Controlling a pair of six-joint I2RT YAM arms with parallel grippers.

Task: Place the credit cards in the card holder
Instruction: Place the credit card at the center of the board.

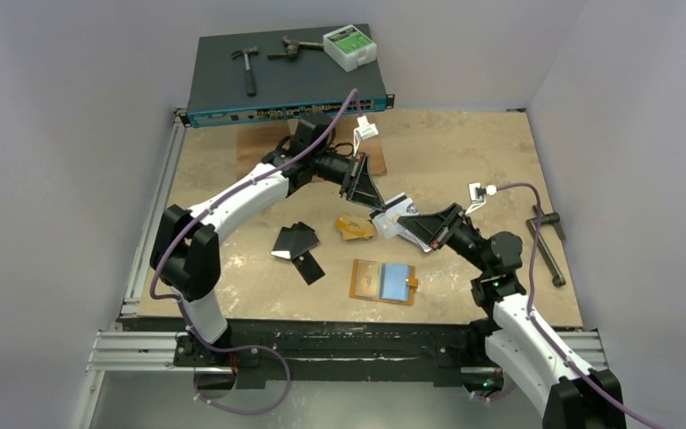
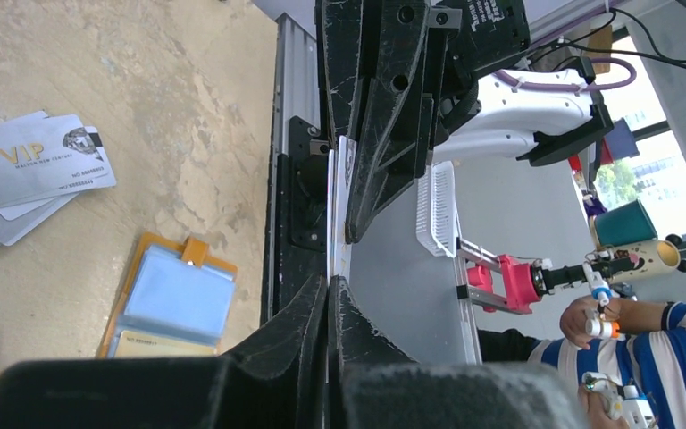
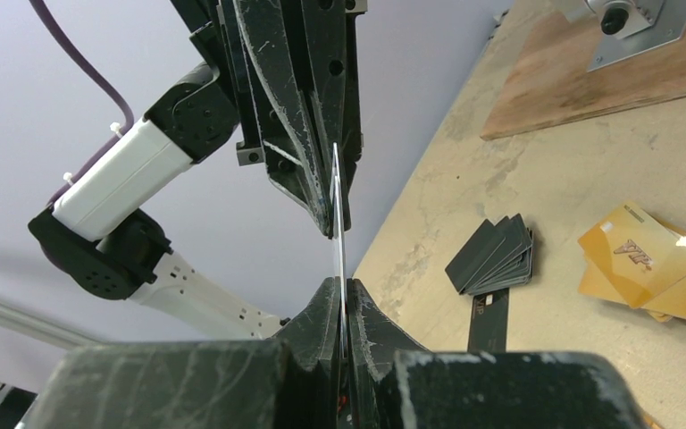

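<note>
Credit cards (image 1: 296, 241) lie piled on the worn tan tabletop (image 1: 464, 152) behind the open card holder (image 1: 382, 281), pale walls (image 1: 71, 134) around. Beyond the holder, left gripper (image 2: 329, 290) and right gripper (image 3: 341, 290) meet tip to tip, both clamping one silvery card (image 1: 395, 208).

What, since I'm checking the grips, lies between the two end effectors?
One thin card, edge-on in the right wrist view, pinched by both the left end effector and the right end effector.

A hammer (image 1: 248, 71) and a white box (image 1: 350, 46) lie on a dark switch (image 1: 304, 85).
</note>
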